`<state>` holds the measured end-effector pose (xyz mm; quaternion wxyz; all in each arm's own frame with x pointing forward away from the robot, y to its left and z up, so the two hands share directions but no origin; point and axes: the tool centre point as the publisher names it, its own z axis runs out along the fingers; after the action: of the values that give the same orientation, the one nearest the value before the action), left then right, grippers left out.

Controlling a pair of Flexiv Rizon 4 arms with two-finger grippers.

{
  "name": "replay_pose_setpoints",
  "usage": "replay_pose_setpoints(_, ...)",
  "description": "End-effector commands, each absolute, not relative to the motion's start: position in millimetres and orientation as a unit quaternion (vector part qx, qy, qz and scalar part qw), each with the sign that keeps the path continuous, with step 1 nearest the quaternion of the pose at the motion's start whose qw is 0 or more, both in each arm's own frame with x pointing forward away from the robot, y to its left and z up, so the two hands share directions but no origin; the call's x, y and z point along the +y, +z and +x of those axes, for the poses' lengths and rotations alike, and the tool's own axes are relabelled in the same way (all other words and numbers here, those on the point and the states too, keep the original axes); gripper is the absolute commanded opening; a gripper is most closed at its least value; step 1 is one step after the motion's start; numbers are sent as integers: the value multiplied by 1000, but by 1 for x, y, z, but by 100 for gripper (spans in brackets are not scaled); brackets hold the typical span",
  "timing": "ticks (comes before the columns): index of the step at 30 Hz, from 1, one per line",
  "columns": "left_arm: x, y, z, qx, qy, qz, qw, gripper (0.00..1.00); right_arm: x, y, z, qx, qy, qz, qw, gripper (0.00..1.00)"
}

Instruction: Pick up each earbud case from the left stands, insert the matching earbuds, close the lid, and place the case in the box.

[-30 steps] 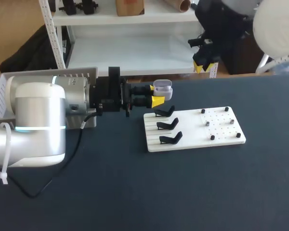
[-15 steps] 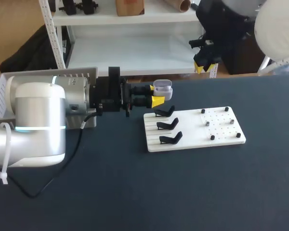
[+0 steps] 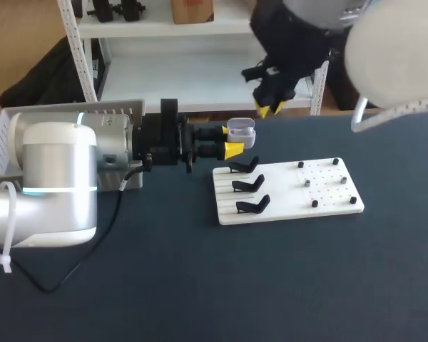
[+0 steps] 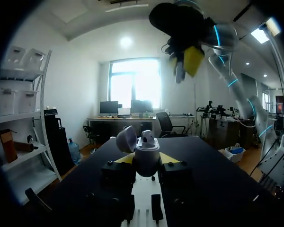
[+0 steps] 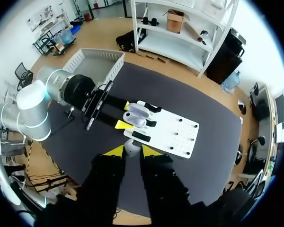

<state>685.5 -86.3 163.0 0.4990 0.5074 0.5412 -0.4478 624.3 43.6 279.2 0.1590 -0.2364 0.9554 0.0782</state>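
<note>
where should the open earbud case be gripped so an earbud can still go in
By its lower body, from the two sides, as the left end effector holds the earbud case: the lid is flipped open and the opening faces up, so a grip below the rim leaves the top free for the earbud in the right end effector.

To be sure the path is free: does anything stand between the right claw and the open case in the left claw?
Nothing visible does. The right claw hangs above the case, gripped lid-open by the left claw; only air lies between.
</note>
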Motion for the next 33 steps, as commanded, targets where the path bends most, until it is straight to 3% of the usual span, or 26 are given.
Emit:
replay_pose_setpoints(1,-86,162,685,541,-447,506,501,0,56,270,628,956,68,-239,154,0)
replay_pose_setpoints(33,-86,162,685,541,-447,506,501,0,83,222,662,956,42,-261,129,0)
